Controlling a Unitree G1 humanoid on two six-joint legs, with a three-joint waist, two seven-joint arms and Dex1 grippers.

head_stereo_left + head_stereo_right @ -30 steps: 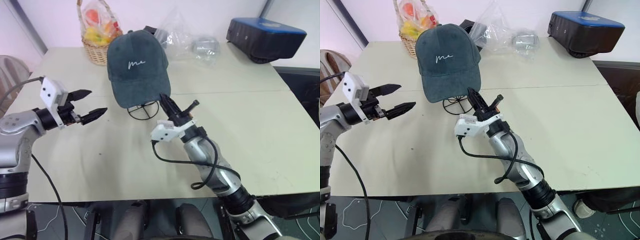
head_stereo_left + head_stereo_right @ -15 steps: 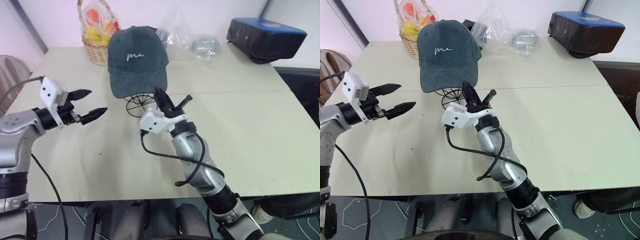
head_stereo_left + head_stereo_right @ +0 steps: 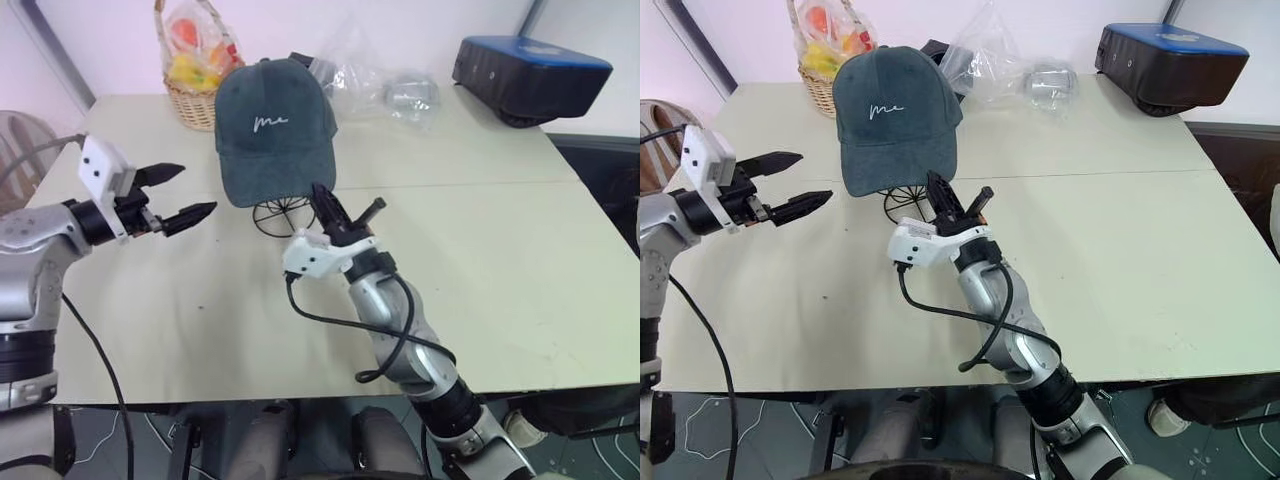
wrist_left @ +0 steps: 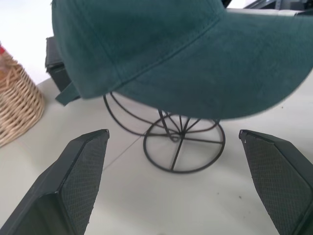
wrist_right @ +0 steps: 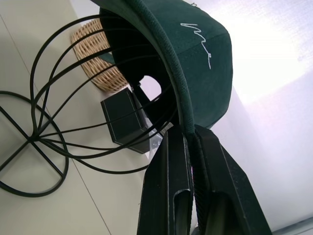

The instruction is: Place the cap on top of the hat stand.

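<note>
**A:** Pale table [image 3: 480,250] under us, white wall behind. Taking the hat stand [image 3: 284,215] as our landmark: the wicker basket [image 3: 195,95] sits beyond it toward our left, and the black box [image 5: 123,120] is just behind it, seen through the wires. Where's the cap [image 3: 272,130]?

**B:** Draped over the hat stand's globe, crown up, brim hanging toward us. Our right gripper [image 5: 188,161] is clamped shut on the brim's edge, so the cap sits directly above and in front of that hand, the brim running down between its fingers [image 5: 166,196].

**A:** And our left gripper [image 3: 178,197]?

**B:** Off to the hat stand's left, well apart from it, fingers spread and holding nothing. From its wrist view the wire base [image 4: 183,142] and the cap's underside lie straight ahead between the open pads.

**A:** What worries us from here?

**B:** We judge the cap isn't seated square yet; the globe's lower wires show under the brim. If we let go while it's tilted, it could slide off forward. And if we pull with the brim pinched, the light wire stand could tip or skid on the table.

**A:** So release gently, then.
</note>
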